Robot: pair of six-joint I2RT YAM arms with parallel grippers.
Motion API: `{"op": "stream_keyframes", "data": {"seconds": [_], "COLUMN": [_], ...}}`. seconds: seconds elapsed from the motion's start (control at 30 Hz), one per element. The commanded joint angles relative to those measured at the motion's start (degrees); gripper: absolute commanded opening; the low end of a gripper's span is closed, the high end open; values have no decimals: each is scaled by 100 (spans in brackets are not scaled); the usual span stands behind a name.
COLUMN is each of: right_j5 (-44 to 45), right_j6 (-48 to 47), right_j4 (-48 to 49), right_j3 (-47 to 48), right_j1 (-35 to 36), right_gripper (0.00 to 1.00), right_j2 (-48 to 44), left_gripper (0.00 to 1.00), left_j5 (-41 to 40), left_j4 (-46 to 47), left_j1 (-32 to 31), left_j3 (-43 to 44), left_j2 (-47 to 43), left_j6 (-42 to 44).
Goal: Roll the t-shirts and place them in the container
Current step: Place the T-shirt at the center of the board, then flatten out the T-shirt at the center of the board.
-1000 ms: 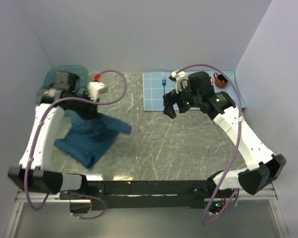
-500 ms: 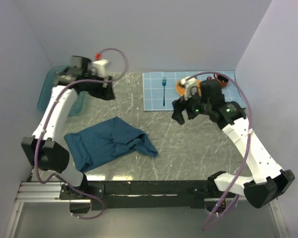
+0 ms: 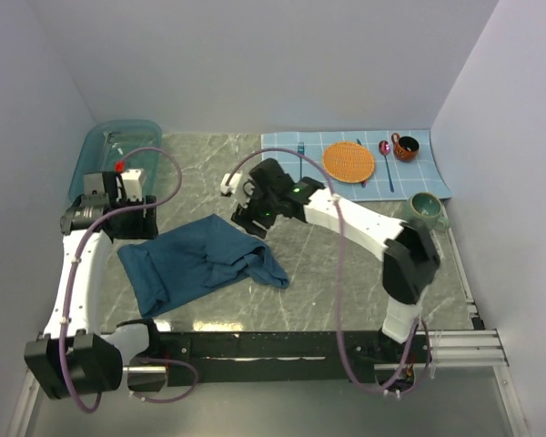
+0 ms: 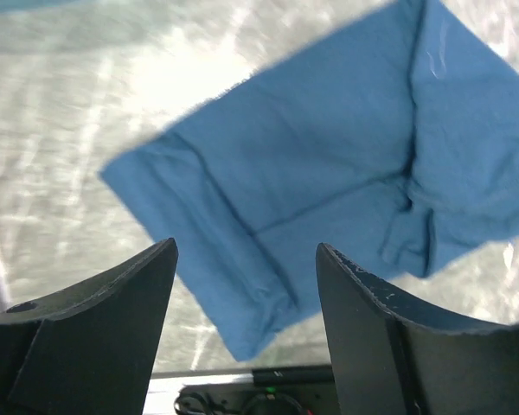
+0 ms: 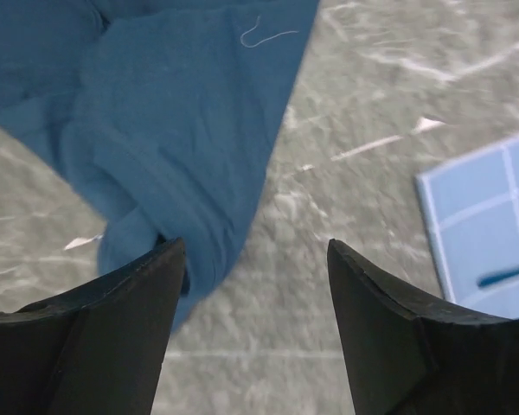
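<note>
Nearest me, the shirt (image 3: pixel 196 264) lies loose on the table (image 3: pixel 300 300), left of centre, with one corner reaching toward the front edge. It is not flat. The left half is a rough doubled slab and the right end is bunched into a lump.

My left gripper (image 4: pixel 245 251) hangs over the left half with its fingers spread wide and nothing between them. The right gripper (image 5: pixel 255 246) is likewise parted and empty, above the bunched right end and the bare table beside it. Neither seems to touch the cloth.

I judge the cloth light and limp, so it will sag and fold wherever it is unsupported. I'd pinch the doubled edge by the left corner and a free edge on the right, pull it flat, then roll.

Beyond it stand the tub (image 3: pixel 118 125) at far left and the placemat (image 3: pixel 278 146) with its plate (image 3: pixel 348 161) at far right, both apart from the shirt.
</note>
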Motion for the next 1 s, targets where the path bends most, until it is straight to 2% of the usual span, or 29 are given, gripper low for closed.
{"op": "stream_keyframes", "data": {"seconds": [0.0,0.2,0.33,0.43,0.8,0.97], "right_j5": [11,336,65,73,829,698], "right_j6": [-754,-1159,-1299,-1317,-1335,-1282], "right_j4": [11,-174,-596,-588,-772,-868], "right_j3": [438,447,500,281,324,376], "right_j1": [193,281,272,298,281,272], "right_gripper": [75,73,72,73,73,72], "right_j2": [349,630,701,552,1140,1097], "left_gripper": [72,72,72,72,72,72], "left_j5": [-527,-546,-528,-511,-528,-563], "left_j4": [309,353,335,353,370,353], "left_j1": [34,51,60,69,78,78], "left_j3": [5,-3,14,-12,-47,-30], "left_j2": [-181,-154,-76,-5,303,364], "left_j6": [-124,-194,-203,-177,-80,-10]}}
